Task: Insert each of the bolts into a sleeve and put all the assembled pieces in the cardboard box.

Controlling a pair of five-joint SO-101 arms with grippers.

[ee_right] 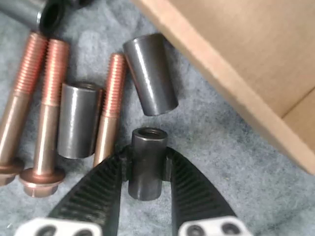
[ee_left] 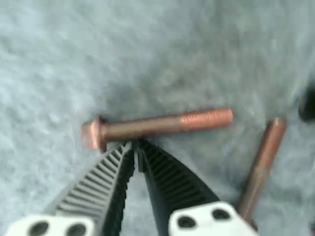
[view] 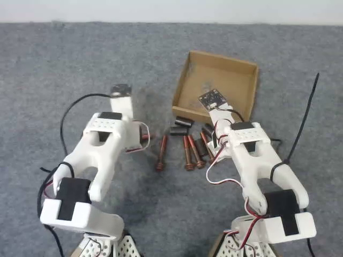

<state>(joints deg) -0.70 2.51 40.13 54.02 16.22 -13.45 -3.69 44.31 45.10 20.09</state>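
Four copper bolts lie on the grey carpet: two apart [view: 161, 152] [ee_left: 157, 125], and a pair [view: 191, 152] [ee_right: 47, 108] side by side. My left gripper [ee_left: 135, 145] [view: 147, 140] is shut and empty, its tips just short of one lone bolt's shank near the head. My right gripper [ee_right: 146, 157] [view: 210, 140] is shut on a dark sleeve [ee_right: 146, 164] standing on the carpet. Two more sleeves [ee_right: 150, 73] [ee_right: 78, 120] flank a fifth bolt [ee_right: 109, 108] just beyond it. The cardboard box [view: 182, 85] [ee_right: 236, 73] stands open behind the parts.
Two more dark sleeves [view: 183, 122] [view: 179, 131] lie by the box's near corner. A black cable tie [view: 303, 123] sticks up at the right. Grey carpet [view: 80, 64] stretches to the left and the far side.
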